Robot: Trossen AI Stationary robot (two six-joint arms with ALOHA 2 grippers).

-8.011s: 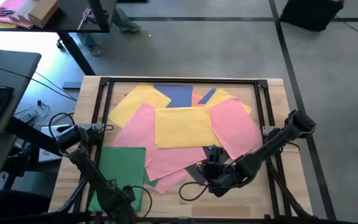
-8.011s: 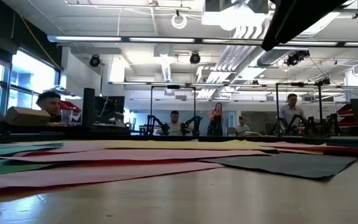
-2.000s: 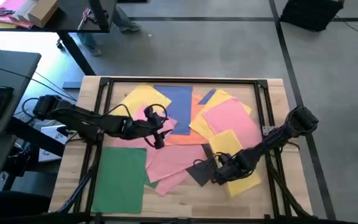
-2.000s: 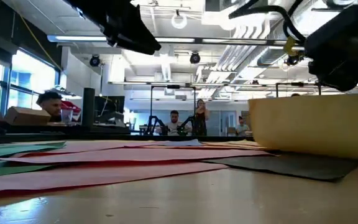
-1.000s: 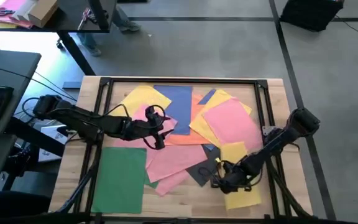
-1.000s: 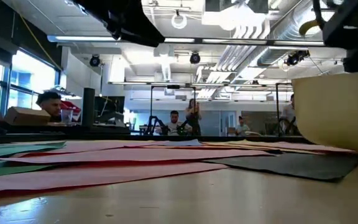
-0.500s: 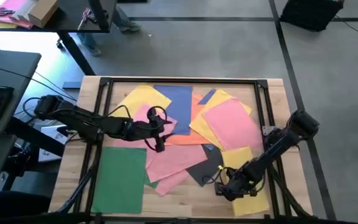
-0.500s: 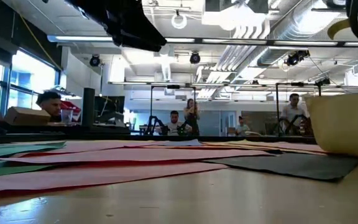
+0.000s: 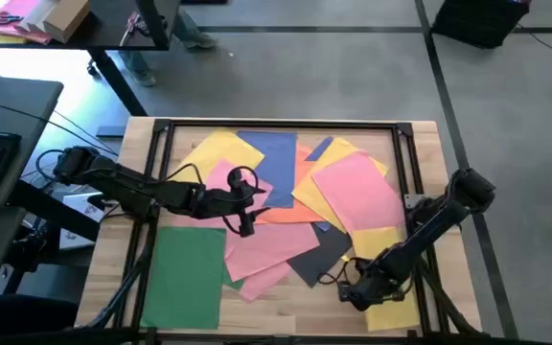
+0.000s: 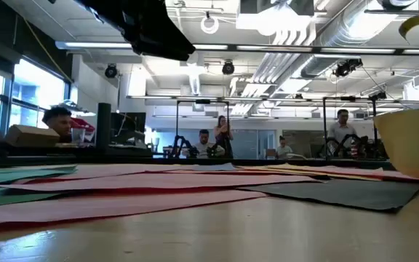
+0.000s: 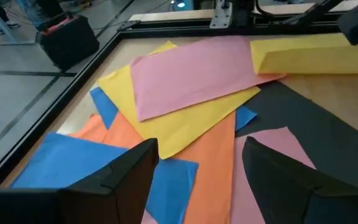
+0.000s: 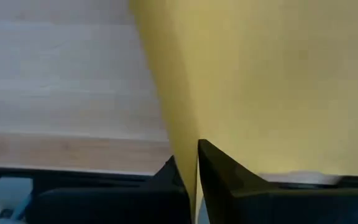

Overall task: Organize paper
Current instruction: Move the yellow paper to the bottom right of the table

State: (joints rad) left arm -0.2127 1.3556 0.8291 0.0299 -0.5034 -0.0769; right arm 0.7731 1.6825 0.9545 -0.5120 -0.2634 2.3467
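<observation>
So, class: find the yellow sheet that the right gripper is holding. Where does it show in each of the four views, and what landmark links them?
High view: the yellow sheet lies at the table's front right, under the right gripper.
Low view: a curved yellow edge at far right.
Left wrist view: a yellow band at upper right.
Right wrist view: it fills the right side of the picture, pinched between the fingers.
Shared landmark: the dark grey sheet beside it, not seen in the right wrist view.

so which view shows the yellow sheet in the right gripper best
The high view: most of the yellow sheet shows under the right gripper. The right wrist view shows only a close-up, the low view a curled corner, the left wrist view a far strip.
</observation>
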